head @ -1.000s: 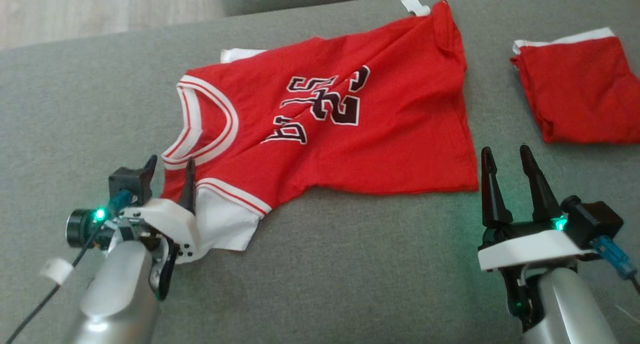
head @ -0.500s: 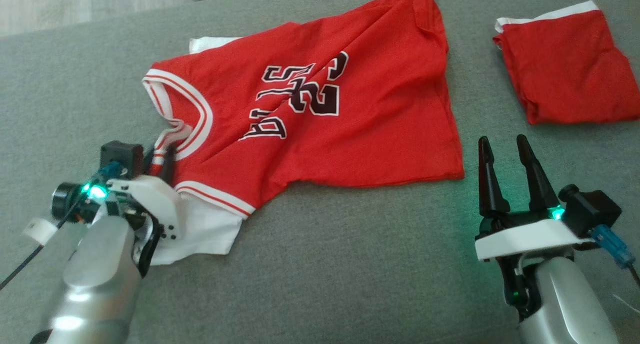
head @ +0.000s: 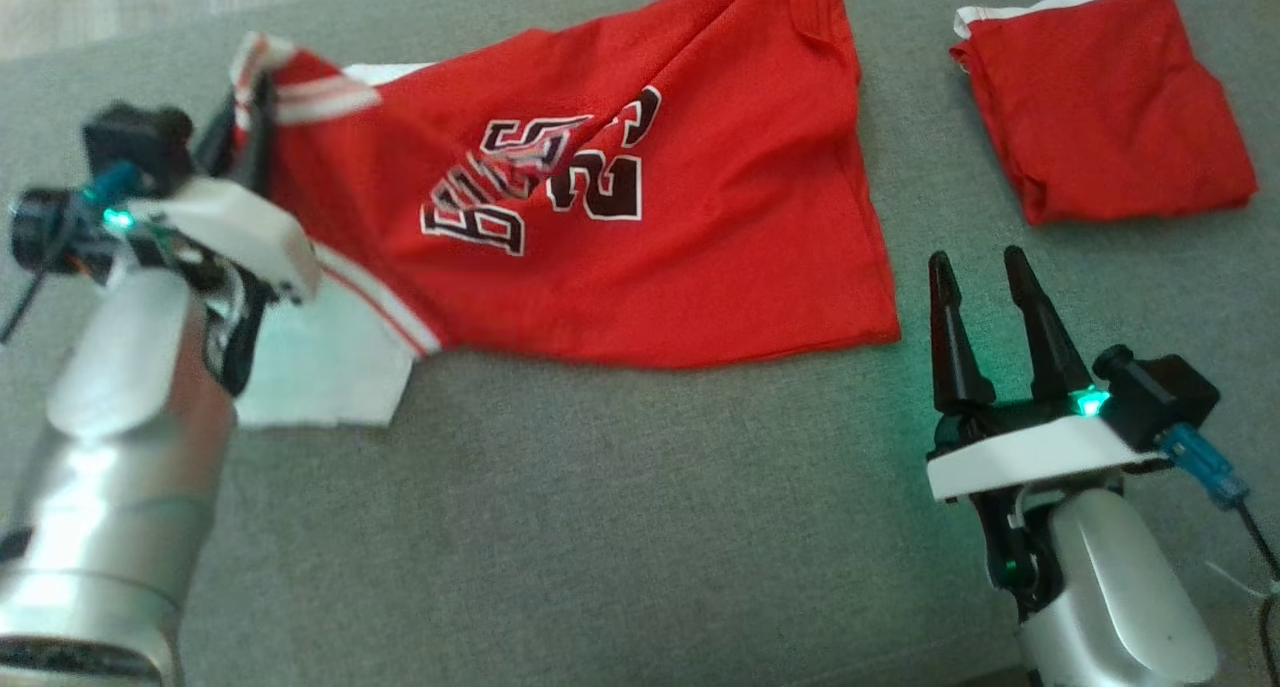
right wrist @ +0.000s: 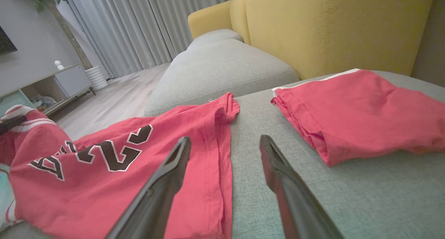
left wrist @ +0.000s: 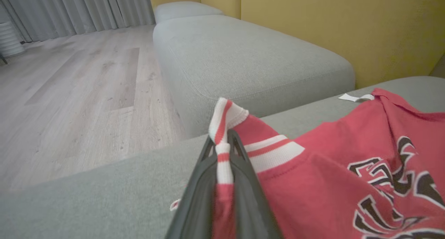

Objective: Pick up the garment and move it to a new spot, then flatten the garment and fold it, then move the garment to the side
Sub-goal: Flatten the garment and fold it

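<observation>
We see the left gripper (left wrist: pixel 222 141) at the far left of the head view, forearm rising steeply from the bottom-left corner, fingers pointing away & leaning a bit to the right. Its jaws are clenched on the striped neck trim (left wrist: pixel 226 117) of the jersey (head: pixel 650 267), w/ the trim poking out past the tips. That neck end is held up off the grey cushion (head: pixel 600 527). The rest of the jersey lies on the cushion, print side up. We read its long axis as running left-right across the head view, tilted up slightly toward the right: neck at left, hem at right, near the folded red garment (head: pixel 1100 117). The white sleeve (head: pixel 320 367) lies flat by the left wrist. The right gripper (head: pixel 977 257) sits at bottom-right, fingers pointing up the view, jaws released w/ nothing btw them, just beside the hem corner, not touching.
</observation>
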`<state>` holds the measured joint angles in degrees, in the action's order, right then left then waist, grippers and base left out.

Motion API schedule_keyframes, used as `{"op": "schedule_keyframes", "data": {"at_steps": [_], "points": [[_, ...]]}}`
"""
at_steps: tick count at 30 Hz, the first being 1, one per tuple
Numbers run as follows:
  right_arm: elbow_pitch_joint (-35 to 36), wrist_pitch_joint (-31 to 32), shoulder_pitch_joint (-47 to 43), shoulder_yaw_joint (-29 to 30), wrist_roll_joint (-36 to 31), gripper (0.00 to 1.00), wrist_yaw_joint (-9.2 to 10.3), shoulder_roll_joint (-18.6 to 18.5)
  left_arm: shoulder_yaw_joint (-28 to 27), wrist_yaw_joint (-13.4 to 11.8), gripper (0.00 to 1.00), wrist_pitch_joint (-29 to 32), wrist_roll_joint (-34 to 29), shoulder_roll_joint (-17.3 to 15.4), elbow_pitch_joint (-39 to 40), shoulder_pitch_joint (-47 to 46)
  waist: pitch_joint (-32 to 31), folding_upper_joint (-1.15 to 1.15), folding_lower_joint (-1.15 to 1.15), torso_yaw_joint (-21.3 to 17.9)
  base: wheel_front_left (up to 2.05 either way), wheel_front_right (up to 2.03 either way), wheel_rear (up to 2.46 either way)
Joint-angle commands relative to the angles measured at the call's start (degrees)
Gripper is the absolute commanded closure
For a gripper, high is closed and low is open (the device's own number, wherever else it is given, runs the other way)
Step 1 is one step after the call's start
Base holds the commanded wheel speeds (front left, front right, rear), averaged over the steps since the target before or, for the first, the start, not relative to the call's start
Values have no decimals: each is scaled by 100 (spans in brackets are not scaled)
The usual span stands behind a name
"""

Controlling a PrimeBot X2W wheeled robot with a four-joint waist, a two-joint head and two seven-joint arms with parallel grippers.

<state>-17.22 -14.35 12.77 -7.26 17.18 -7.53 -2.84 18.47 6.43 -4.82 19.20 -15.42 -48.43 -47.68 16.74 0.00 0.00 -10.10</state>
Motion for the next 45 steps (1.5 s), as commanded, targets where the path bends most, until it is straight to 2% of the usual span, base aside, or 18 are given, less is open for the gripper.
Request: {"op": "schedule_keyframes", "data": {"at_steps": [1, 3, 4, 5, 10, 17, 22, 25, 32, 37, 45], "points": [[156, -61, 143, -149, 39, 0, 4, -4, -195, -62, 100, -59, 41, -264, 85, -266, 44, 0, 0, -32, 0, 0, 0], [181, -62, 165, -176, 68, 0, 4, -4, -203, -69, 100, -106, 43, -282, -18, -422, 83, 0, 0, -47, 0, 0, 0], [190, -62, 168, -185, 78, 0, 4, -4, -195, -66, 54, -100, 47, -278, -89, -470, 92, 0, 0, -48, 0, 0, 0], [197, -63, 167, -193, 85, 0, 4, -4, -174, -63, 0, -86, 42, -273, -169, -498, 98, 0, 0, -45, 0, 0, 0], [220, -63, 143, -178, 93, 0, 4, -4, -53, -34, 0, -160, 26, -237, -462, -435, 22, 0, 0, 64, 0, 0, 0], [351, -64, 62, -3, -31, 0, 4, -4, -42, -174, 0, -806, 7, -201, -338, -42, -320, 0, 0, 411, 0, 0, 0], [444, -64, -81, 231, -184, 0, 4, -4, -254, -414, 0, -1000, 136, -39, 366, 598, -657, 0, 0, 742, 0, 0, 0], [423, -64, -198, 333, -311, 0, 4, -4, -422, -658, 0, -1014, 134, 115, 1090, 1198, -855, 0, 0, 932, 0, 0, 0], [417, -64, -319, 352, -335, 0, 4, -4, -712, -980, 0, -1016, 40, 447, 2447, 2606, -1049, 0, 0, 1105, 0, 0, 0], [451, -64, -476, 358, -296, 0, 4, -4, -841, -992, 0, -1017, -121, 682, 2925, 3327, -1025, 0, 0, 1172, 0, 0, 0], [500, -64, -369, 285, -277, 0, 4, -4, -875, -927, 0, -1017, -298, 690, 2701, 3173, -824, 0, 0, 1080, 0, 0, 0]]}}
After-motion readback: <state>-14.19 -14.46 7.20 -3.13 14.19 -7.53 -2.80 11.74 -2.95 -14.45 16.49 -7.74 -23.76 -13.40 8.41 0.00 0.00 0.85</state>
